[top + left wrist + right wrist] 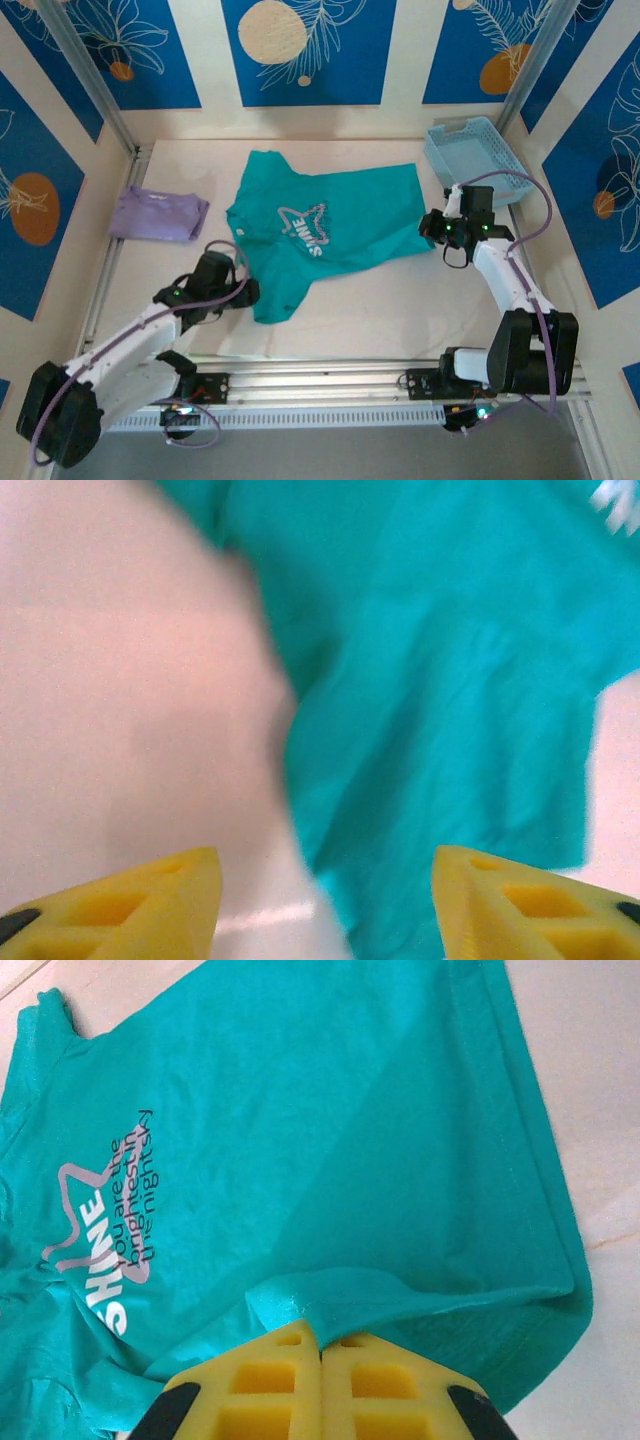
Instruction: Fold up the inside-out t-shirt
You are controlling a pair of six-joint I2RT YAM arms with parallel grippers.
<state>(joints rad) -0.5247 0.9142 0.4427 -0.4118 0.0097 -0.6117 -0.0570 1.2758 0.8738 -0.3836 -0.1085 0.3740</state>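
Right gripper [320, 1340] tight on t-shirt [300, 1110] hem

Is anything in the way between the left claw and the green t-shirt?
No, nothing visible. The left gripper is open over the table, with the t-shirt right ahead of it. The purple garment lies off to the side.

Bright, even light is washing the counter [400, 300], shadows are lying faint, and the left wrist view is blurring.
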